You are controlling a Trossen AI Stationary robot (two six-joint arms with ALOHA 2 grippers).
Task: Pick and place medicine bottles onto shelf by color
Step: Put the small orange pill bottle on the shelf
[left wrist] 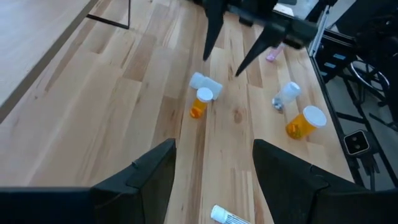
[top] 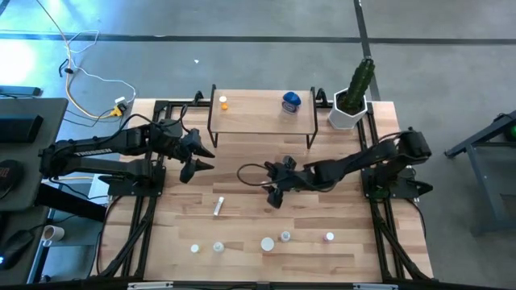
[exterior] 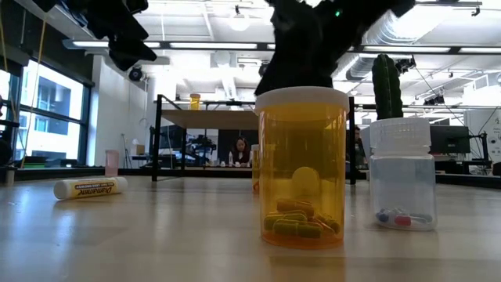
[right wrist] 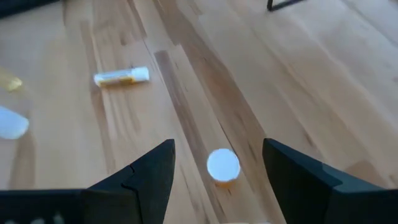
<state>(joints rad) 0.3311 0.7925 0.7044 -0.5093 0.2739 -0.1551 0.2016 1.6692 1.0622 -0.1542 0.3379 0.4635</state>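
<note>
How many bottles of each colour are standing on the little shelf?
Orange bottle: 1
Blue bottle: 1
Total on the shelf: 2

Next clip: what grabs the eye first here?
In the low view an orange pill bottle stands large and close. From above, the shelf at the table's far edge carries a small orange bottle and a blue one. The open right gripper hovers mid-table; the left gripper waits, also open.
</note>
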